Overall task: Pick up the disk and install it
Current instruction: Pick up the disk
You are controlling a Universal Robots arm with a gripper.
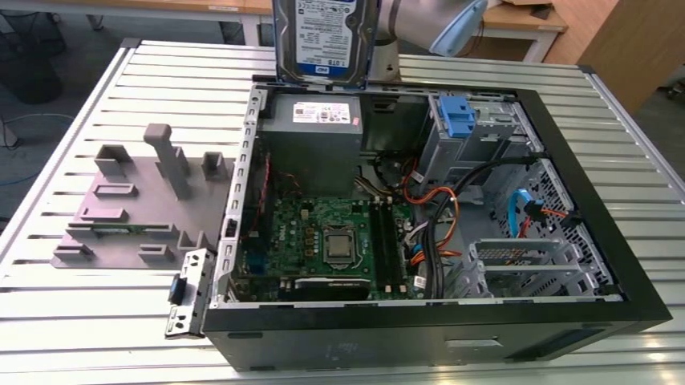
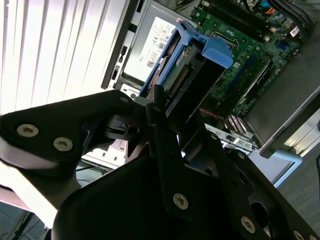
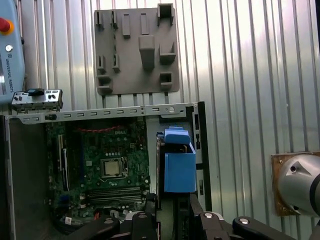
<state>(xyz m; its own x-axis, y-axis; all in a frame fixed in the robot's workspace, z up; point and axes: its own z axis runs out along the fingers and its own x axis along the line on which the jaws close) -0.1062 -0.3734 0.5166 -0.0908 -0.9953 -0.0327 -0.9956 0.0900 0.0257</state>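
The disk [image 1: 324,40] hangs upright, long axis vertical, pinched between the fingers of the gripper [image 2: 162,102] over the power supply [image 1: 319,114]. The drive bay [image 1: 476,128] lies toward the exterior view's right.

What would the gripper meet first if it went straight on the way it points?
Probably the power supply. The gripper, shut on the disk, points down into the case, and the disk's blue end would touch the supply's top before the gripper does. Depth is unclear.

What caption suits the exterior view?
The disk hangs upright from the robot arm above the power supply in the open computer case.
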